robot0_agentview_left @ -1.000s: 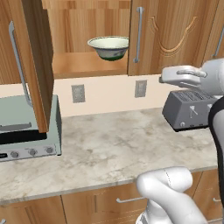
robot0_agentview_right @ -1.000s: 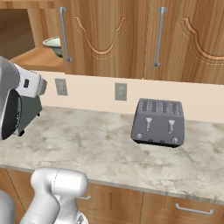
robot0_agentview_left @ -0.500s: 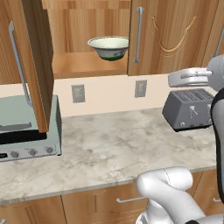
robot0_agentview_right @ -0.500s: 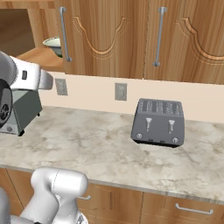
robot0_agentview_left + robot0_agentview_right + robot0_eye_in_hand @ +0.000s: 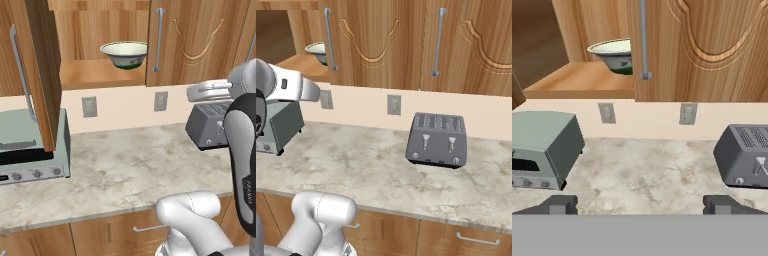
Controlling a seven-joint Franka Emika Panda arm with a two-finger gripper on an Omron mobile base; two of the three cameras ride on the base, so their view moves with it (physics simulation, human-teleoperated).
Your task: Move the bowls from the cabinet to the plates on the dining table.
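**Bowl on open shelf, tool empty and spread**

Bowl sits upright on the wooden shelf of the cabinet. Left door hangs open; right door is closed and covers part of the bowl in the hand view. Bowl is cream-white with a green band near the foot. Only this one bowl is seen.

Tool: finger tips stand wide apart at the bottom of the hand view, nothing between them. Released, holding nothing. It looks across the surface toward the shelf, well apart from the bowl and lower than it.

On the surface: toaster oven to the left under the open door, toaster to the right. Both stand clear of the shelf.

Handling, judged: ceramic, so rigid, moderately heavy for its size, glazed and likely slippery, chips if knocked against the door edge or shelf. The wall flares out to the rim, so a pinch across the full width looks poor. Better hold: one finger inside, one outside, on the rim at the near side, jaws closing across the wall. The foot is narrow; a sideways nudge could tip it.

Clearance to the closed door edge beside the bowl is tight; approach from the open left side seems safer.
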